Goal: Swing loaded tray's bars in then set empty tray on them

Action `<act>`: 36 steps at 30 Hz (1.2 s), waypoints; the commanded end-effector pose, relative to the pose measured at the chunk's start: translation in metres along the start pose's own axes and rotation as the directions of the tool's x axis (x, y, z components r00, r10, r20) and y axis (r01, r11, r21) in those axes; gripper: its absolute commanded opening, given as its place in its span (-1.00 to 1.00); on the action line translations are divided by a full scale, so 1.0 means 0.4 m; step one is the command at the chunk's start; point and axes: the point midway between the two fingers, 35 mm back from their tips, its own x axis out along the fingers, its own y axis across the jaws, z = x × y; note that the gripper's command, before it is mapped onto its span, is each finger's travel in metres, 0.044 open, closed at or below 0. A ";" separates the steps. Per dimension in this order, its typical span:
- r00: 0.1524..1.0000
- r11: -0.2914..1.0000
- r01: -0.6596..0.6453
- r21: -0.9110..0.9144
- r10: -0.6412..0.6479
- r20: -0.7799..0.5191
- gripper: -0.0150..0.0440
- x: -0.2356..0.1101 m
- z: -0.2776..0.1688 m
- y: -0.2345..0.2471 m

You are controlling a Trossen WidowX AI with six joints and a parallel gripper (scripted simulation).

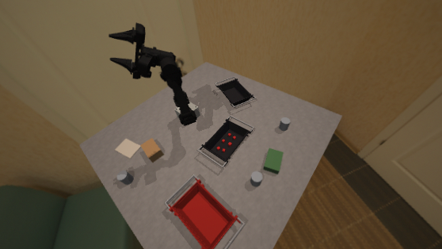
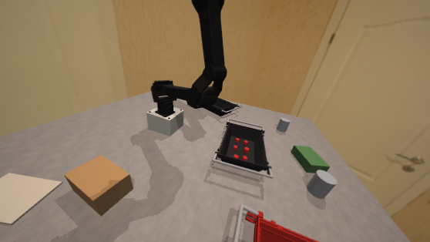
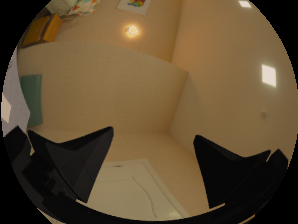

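My gripper (image 1: 116, 48) hangs high above the table's far left side, fingers spread wide and holding nothing. The loaded tray (image 1: 226, 143) sits mid-table, both bars (image 1: 210, 155) still swung out over its ends. The empty black tray (image 1: 234, 93) lies beyond it. A bigger red tray (image 1: 203, 214) sits nearer; I might grab that by mistake, or lower the black one before the bars are in, dropping it inside.

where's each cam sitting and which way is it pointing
Top: high above the table, looking down; shows the whole arm and the open gripper raised.
Exterior: low at the table edge, facing the loaded tray; shows base and arm.
Wrist: on the gripper, aimed at walls and ceiling; fingertips only.
Top and exterior share the loaded tray.
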 end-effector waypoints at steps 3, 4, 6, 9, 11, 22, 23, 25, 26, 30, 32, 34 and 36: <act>1.000 1.000 0.000 0.000 0.000 0.000 0.60 0.000 0.000 0.000; 1.000 1.000 0.000 0.000 0.000 0.000 0.51 0.000 0.000 0.000; 1.000 1.000 0.000 0.000 0.000 0.000 0.33 0.000 0.000 0.000; 1.000 1.000 0.024 0.002 -0.024 -0.016 0.06 0.004 -0.010 -0.006; 0.994 0.997 0.080 0.006 -0.079 -0.075 -0.11 0.020 -0.051 -0.019; 0.829 0.975 0.220 -0.014 -0.195 -0.524 -0.22 0.065 -0.423 -0.061; 0.804 0.973 0.232 -0.021 -0.204 -0.558 -0.22 0.059 -0.456 -0.067; 0.750 0.966 0.256 -0.038 -0.223 -0.623 -0.22 0.041 -0.518 -0.081; 0.720 0.962 0.268 -0.048 -0.233 -0.654 -0.22 0.029 -0.549 -0.088; 0.570 0.941 0.321 -0.104 -0.279 -0.773 -0.22 -0.045 -0.677 -0.121; 0.482 0.928 0.346 -0.140 -0.304 -0.822 -0.22 -0.096 -0.735 -0.139; 0.388 0.912 0.369 -0.180 -0.327 -0.861 -0.22 -0.154 -0.787 -0.157; 0.290 0.894 0.388 -0.224 -0.350 -0.891 -0.22 -0.218 -0.830 -0.176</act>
